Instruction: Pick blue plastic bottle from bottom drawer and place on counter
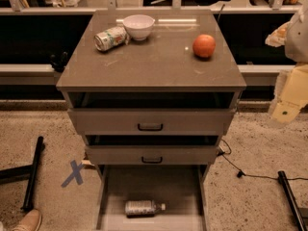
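The blue plastic bottle (143, 208) lies on its side on the floor of the open bottom drawer (153, 182), cap pointing right, near the drawer's front. The counter (154, 61) is the cabinet's flat grey-brown top. My gripper (288, 97) shows as a cream and white shape at the right edge of the view. It hangs beside the counter's right side above the level of the counter top, well above and to the right of the bottle. Nothing shows in it.
On the counter stand a white bowl (138, 26), a dented green-and-white can (110, 37) on its side and an orange (204, 45). Two upper drawers with black handles (150, 127) are slightly open. A black cable (240, 170) and black stand legs (32, 172) lie on the floor.
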`<state>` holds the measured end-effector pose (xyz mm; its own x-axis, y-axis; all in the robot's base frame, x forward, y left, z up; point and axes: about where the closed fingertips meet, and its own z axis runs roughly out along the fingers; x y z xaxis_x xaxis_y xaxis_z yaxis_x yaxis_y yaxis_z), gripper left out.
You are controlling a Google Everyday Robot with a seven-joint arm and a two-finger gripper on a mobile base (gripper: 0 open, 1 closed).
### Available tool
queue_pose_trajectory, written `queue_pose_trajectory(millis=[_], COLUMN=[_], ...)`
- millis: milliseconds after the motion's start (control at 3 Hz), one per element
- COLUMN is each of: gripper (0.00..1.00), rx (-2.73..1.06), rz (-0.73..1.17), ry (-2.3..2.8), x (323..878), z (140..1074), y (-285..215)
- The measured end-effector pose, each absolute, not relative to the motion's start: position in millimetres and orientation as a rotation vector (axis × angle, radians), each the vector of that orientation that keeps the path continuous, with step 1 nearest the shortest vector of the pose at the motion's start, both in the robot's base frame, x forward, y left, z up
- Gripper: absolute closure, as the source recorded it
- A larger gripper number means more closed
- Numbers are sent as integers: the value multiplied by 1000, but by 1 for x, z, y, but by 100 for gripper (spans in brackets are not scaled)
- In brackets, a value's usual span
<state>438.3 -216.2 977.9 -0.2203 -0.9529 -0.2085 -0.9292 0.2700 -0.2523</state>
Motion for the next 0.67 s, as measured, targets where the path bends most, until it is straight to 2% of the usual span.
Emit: queue_pose_trajectory(millis=[333, 667], gripper=[0, 0], rx=[-1726, -1803], rz=[-100, -38], ry=[2225, 2199], x=[438, 439], z=[975, 930], y=[-216, -209])
